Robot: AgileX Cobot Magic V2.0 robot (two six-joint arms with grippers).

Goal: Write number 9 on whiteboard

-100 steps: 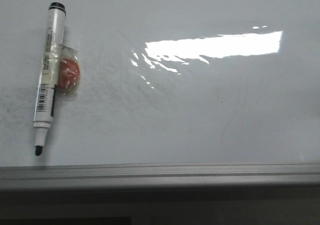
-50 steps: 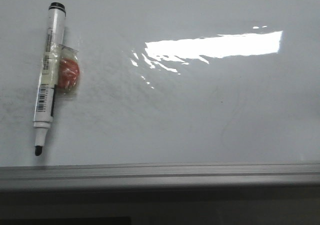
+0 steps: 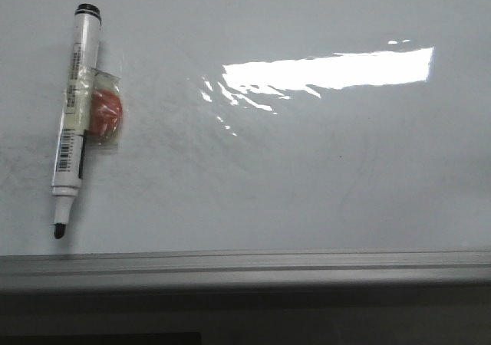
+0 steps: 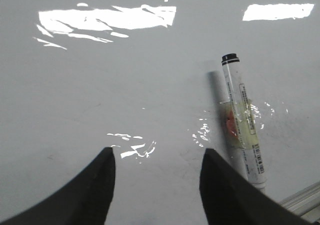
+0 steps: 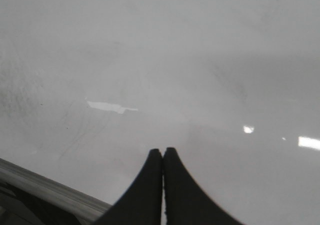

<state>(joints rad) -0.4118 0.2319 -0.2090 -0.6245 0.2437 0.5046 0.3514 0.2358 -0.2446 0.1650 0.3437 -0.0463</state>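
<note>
Marker (image 3: pixel 73 123) lies uncapped on the whiteboard (image 3: pixel 307 176): light, stiff, slick; grip mid-barrel; left gripper (image 4: pixel 157 160) spread, right gripper (image 5: pixel 163 157) clenched empty

The left tool (image 4: pixel 156 160) hangs spread over the whiteboard (image 4: pixel 125 75), an uncapped marker (image 4: pixel 244 127) lying beside it.

Whiteboard (image 3: pixel 307 169) carries uncapped marker (image 3: pixel 74 107), orange piece (image 3: pixel 104 113) taped alongside.
</note>
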